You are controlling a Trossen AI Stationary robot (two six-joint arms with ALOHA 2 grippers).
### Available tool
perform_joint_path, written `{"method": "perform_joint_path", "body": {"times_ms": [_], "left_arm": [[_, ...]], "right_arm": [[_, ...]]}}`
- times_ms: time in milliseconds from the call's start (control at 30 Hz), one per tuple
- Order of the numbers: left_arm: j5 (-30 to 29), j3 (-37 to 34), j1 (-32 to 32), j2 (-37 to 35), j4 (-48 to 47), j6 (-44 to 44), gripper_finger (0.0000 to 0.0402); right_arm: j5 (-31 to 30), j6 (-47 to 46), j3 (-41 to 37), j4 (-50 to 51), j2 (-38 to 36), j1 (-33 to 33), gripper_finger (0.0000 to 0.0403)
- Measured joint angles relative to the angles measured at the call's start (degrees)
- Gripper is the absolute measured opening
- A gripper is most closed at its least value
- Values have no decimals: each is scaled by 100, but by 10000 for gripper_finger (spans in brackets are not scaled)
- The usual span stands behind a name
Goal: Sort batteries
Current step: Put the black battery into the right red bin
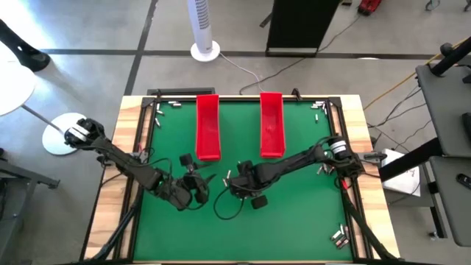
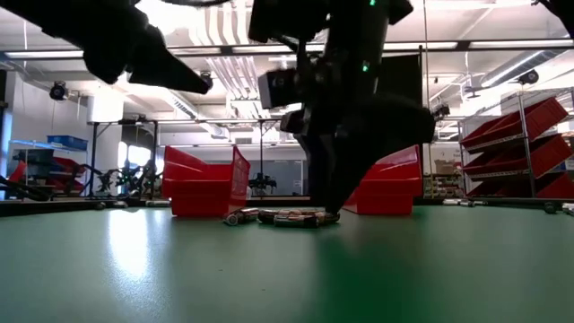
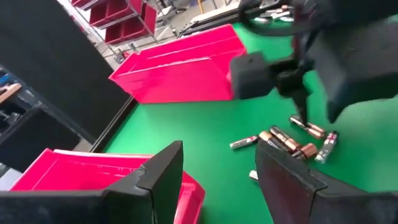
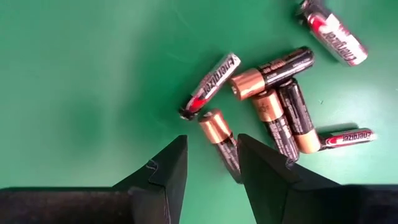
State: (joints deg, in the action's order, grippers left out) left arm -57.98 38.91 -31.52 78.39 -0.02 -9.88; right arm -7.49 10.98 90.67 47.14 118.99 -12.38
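Batteries (image 4: 273, 93) on green mat (image 1: 294, 221), red trays (image 1: 208, 126), shelving behind

Copper-black and silver-red batteries (image 4: 273, 93), green table (image 4: 81, 81).

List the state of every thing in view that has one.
Right gripper: straddling a copper-topped battery, fingers apart.
Left gripper: open, empty, raised.
Battery cluster: lying flat on the mat.
Red trays: upright; empty.
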Motion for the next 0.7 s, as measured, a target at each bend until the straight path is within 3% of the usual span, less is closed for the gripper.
{"method": "perform_joint_path", "body": {"times_ms": [700], "left_arm": [[-7, 185, 3, -1, -150, 191, 180]], "right_arm": [[21, -266, -4, 216, 123, 104, 62]]}}
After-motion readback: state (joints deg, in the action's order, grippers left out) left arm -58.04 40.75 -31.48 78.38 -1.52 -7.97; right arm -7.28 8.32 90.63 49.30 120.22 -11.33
